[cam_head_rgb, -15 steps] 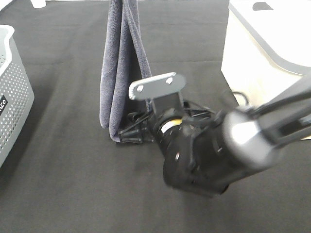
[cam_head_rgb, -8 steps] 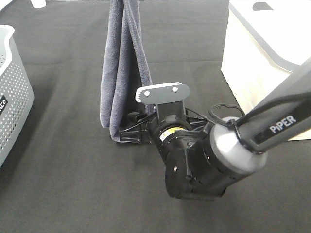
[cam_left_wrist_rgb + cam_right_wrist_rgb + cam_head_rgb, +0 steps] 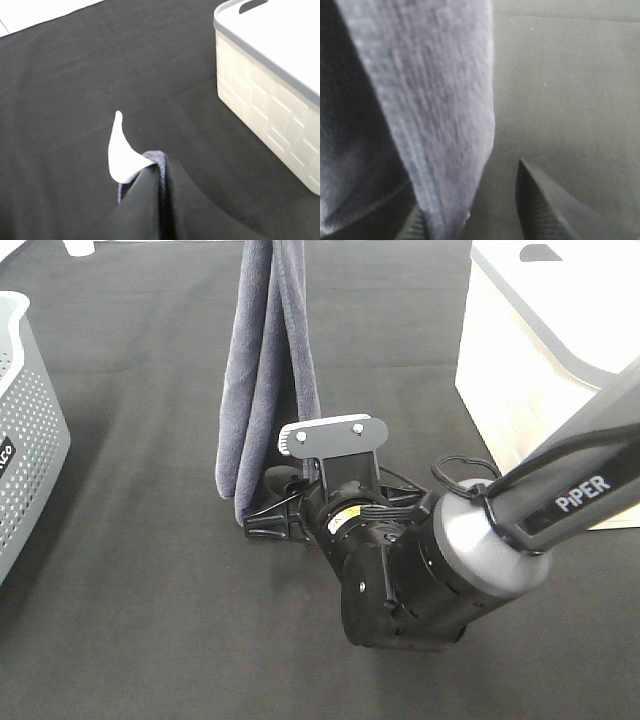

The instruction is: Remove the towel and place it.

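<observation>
The grey-lavender towel (image 3: pixel 265 370) hangs folded from above the exterior high view, its lower end just over the black table. In the left wrist view my left gripper (image 3: pixel 161 172) is shut on the towel's hem (image 3: pixel 159 159), with the white tag (image 3: pixel 122 155) sticking out beside the fingers. My right gripper (image 3: pixel 262 506) reaches in from the right, level with the towel's bottom corner. In the right wrist view that corner (image 3: pixel 435 125) hangs between the right gripper's (image 3: pixel 470 210) two fingers. One finger (image 3: pixel 545 210) still stands apart from the cloth, so the jaws are open.
A grey perforated basket (image 3: pixel 25 440) stands at the left edge of the table. A white lidded bin (image 3: pixel 540 350) sits at the right, also seen in the left wrist view (image 3: pixel 270 85). Black cloth covers the table.
The towel's lower end has shifted slightly right and up. My right gripper has followed to its bottom corner, and its jaws have narrowed around the cloth.
</observation>
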Action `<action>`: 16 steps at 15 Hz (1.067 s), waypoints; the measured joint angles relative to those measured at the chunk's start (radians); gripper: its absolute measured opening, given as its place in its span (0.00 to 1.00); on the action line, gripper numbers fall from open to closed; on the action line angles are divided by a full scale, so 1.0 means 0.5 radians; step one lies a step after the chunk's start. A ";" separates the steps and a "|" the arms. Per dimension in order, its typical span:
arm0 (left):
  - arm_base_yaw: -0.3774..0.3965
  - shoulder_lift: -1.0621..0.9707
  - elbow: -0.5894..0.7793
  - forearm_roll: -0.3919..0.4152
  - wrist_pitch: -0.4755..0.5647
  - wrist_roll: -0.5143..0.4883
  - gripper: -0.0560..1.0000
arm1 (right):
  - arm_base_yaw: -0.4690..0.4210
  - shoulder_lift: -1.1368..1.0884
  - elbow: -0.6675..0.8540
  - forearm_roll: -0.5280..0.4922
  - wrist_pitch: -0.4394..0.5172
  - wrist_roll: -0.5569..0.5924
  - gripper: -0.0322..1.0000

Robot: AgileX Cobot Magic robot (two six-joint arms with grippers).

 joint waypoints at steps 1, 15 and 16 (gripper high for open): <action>0.000 -0.012 0.000 0.002 -0.002 -0.040 0.05 | 0.000 0.000 0.000 0.000 0.000 0.000 0.43; 0.178 -0.224 -0.116 0.094 -0.152 -0.258 0.05 | -0.136 -0.712 0.004 0.306 0.806 -1.216 0.05; 0.230 -0.240 -0.148 0.096 -0.166 -0.288 0.05 | -0.240 -0.820 0.004 0.312 1.064 -1.340 0.05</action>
